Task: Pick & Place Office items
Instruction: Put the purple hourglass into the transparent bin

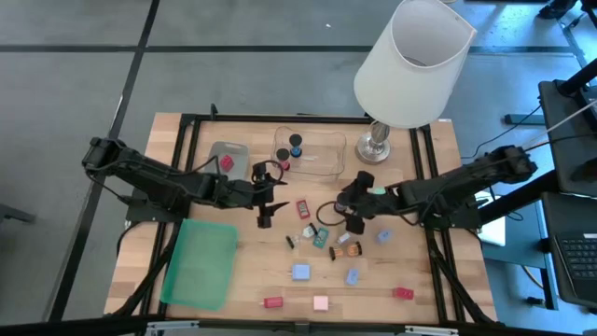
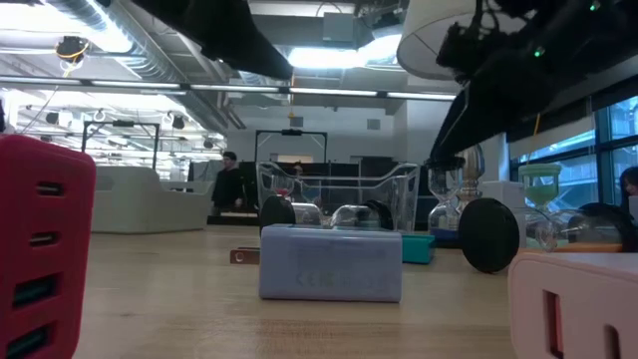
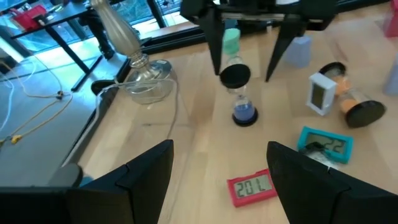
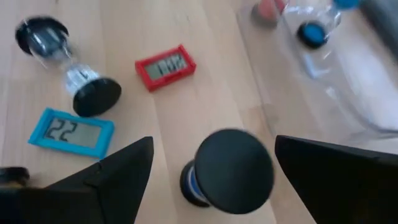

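Small office items lie scattered on the wooden table: a red clock (image 3: 252,186), a blue clock (image 3: 323,144), a white clock (image 3: 320,93), an orange sand timer (image 3: 351,104) on its side, and coloured blocks (image 1: 300,272). A blue sand timer (image 3: 239,93) stands upright on its black base. My right gripper (image 4: 212,142) is open, slanting down over it, one finger on either side of its dark round top (image 4: 233,171), not touching. My left gripper (image 3: 219,148) hovers open with nothing between its fingers, left of the items, pointing toward the timer.
A clear tray (image 1: 322,161) with a few dark cylinders stands at the back centre. A white-shaded lamp (image 1: 410,65) on a glass foot (image 3: 146,84) stands at the back right. A flat green lid (image 1: 201,263) lies front left. A grey tray (image 1: 224,154) lies beside the clear one.
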